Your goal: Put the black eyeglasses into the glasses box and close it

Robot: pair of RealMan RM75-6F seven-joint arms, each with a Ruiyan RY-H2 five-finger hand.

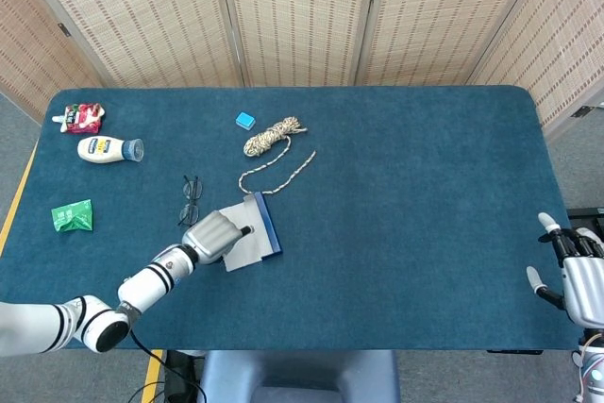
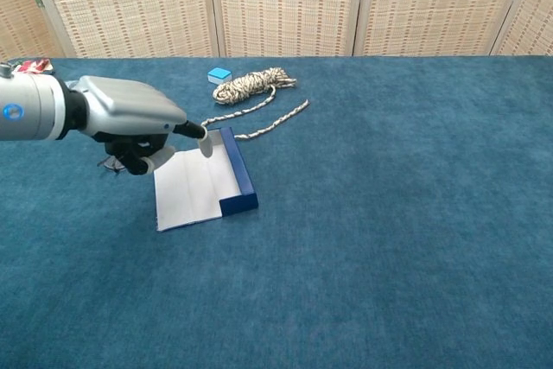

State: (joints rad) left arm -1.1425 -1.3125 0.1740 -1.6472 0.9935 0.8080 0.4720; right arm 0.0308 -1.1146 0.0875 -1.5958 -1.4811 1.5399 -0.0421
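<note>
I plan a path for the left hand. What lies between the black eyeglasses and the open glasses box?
In the head view, only bare blue cloth separates the black eyeglasses from the glasses box. The left hand hovers just below that gap.

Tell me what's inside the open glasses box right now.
Nothing visible: the glasses box shows only its pale lining. The left robot hand hovers over its left edge, hiding that bit. The black eyeglasses lie on the table left of the box.
</note>
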